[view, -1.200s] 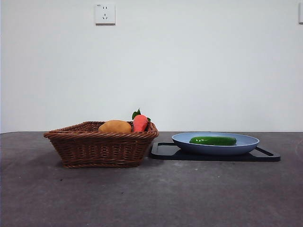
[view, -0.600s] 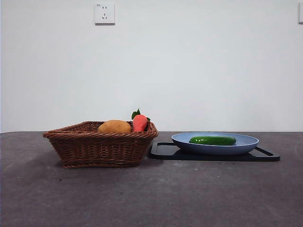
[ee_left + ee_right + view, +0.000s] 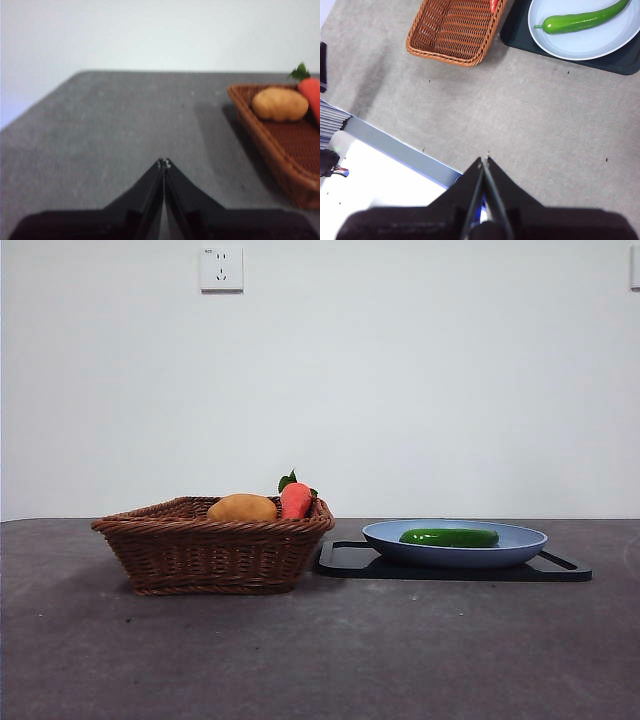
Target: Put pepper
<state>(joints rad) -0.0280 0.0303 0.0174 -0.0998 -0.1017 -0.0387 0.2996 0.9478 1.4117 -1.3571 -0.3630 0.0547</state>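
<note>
The glossy green pepper [image 3: 449, 537] lies on a light blue plate [image 3: 520, 545] that rests on a black tray [image 3: 345, 562], right of the basket. It also shows in the right wrist view [image 3: 580, 20] on the plate [image 3: 580, 42]. My right gripper [image 3: 484, 159] is shut and empty, high above the table, far from the pepper. My left gripper [image 3: 163, 162] is shut and empty, low over the bare table, left of the basket [image 3: 280, 145]. Neither gripper shows in the front view.
A brown wicker basket [image 3: 215, 545] holds a yellow-brown lump [image 3: 242, 508] and a red-orange vegetable with green leaves [image 3: 295, 498]. The table's front edge [image 3: 395, 145] shows in the right wrist view. A wall socket [image 3: 221, 269] is on the white wall.
</note>
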